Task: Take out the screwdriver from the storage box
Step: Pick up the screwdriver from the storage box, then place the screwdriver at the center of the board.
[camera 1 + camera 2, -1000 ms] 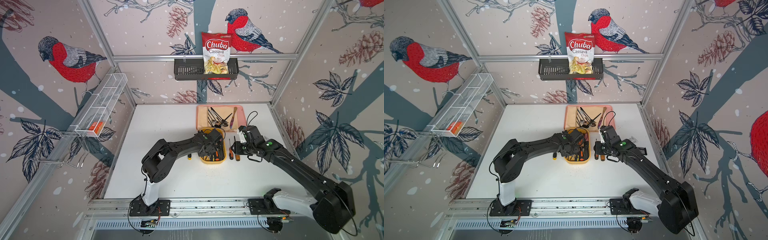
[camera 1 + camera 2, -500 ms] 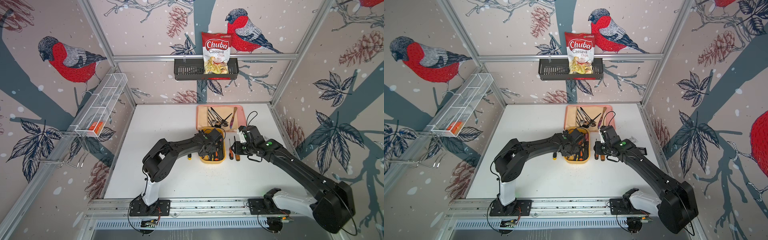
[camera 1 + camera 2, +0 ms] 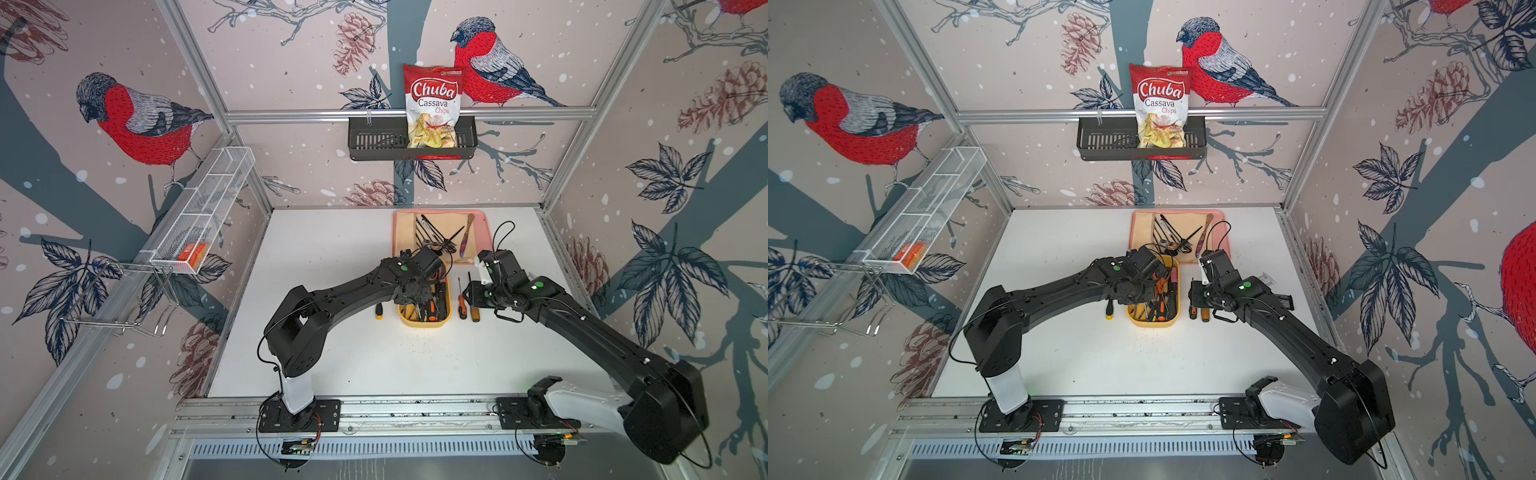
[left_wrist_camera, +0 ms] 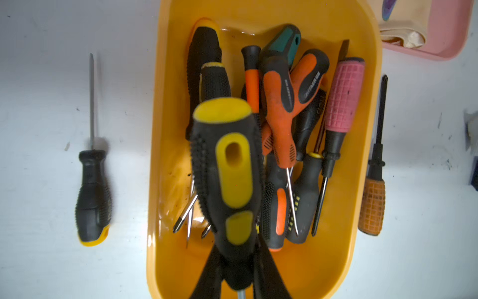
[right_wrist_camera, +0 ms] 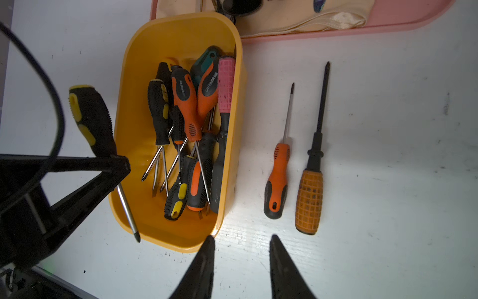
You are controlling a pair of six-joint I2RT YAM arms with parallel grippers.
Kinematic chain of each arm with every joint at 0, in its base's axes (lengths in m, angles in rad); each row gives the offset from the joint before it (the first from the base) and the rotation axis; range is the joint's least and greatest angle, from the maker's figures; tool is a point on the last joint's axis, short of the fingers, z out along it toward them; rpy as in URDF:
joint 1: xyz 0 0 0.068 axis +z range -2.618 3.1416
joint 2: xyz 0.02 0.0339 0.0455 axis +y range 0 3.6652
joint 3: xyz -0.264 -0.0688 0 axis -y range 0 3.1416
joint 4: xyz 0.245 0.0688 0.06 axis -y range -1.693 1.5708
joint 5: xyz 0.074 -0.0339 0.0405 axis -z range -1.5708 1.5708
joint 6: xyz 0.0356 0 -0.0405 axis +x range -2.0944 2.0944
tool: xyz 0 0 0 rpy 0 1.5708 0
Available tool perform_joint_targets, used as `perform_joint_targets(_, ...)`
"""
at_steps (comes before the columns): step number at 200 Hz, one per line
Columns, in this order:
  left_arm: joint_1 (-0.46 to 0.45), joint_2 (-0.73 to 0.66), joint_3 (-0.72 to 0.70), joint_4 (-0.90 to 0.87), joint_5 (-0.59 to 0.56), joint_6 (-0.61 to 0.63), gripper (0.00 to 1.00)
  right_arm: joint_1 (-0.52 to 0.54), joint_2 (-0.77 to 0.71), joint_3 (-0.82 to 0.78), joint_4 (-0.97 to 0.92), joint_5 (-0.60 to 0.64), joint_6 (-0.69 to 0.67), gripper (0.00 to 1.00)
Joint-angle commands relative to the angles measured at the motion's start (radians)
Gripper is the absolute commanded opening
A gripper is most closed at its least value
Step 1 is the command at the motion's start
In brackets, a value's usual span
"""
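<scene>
**Storage box** (image 3: 424, 323): set on the table (image 3: 332, 257), just in front of the pink tray (image 3: 482, 216) and between the two grippers. A heap of drivers (image 4: 284, 108) is contained in it, with black, orange, green and pink handles laid lengthwise and overlapping.

**Screwdriver** (image 4: 227, 176): black handle with yellow inserts and a yellow cap. It is held raised above the heap and tilted. In the right wrist view the handle (image 5: 90, 119) is seen outside the line of the box wall, with the shaft slanting across the rim.

**Left gripper** (image 4: 238, 282): closed tightly on the screwdriver at the neck, where handle meets shaft. A finger is seen on each side.

**Right gripper** (image 5: 240, 259): jaws partly parted, nothing held between them. It is hung over bare table by the box corner nearer the arm bases, with one fingertip (image 5: 208, 248) just beside the rim.

**Loose items on the table:**
- A black-yellow driver (image 4: 91, 194) is laid on the left arm's side of the box.
- An orange driver (image 5: 278, 181) and a mesh-grip driver (image 5: 309, 202) are laid side by side on the right arm's side.
- All three are laid parallel to the box and apart from it.
</scene>
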Motion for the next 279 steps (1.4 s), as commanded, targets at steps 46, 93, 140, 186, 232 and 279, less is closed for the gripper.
perform_joint_targets(46,0.062,-0.121,-0.01,-0.133,0.084,0.203,0.07,0.011,0.016,0.017,0.018,0.005,0.053,0.36)
perform_joint_targets(93,0.178,-0.217,-0.116,-0.15,0.141,0.349,0.07,0.058,0.049,0.028,0.037,0.02,0.091,0.36)
perform_joint_targets(140,0.272,-0.211,-0.194,-0.141,0.135,0.461,0.07,0.113,0.104,0.057,0.05,0.048,0.124,0.36)
perform_joint_targets(186,0.354,-0.155,-0.248,-0.082,0.155,0.52,0.07,0.143,0.133,0.062,0.061,0.062,0.151,0.36)
perform_joint_targets(232,0.373,-0.076,-0.255,-0.021,0.177,0.541,0.08,0.147,0.152,0.068,0.064,0.073,0.16,0.36)
perform_joint_targets(279,0.385,-0.016,-0.256,0.019,0.179,0.539,0.09,0.147,0.174,0.082,0.061,0.074,0.157,0.36)
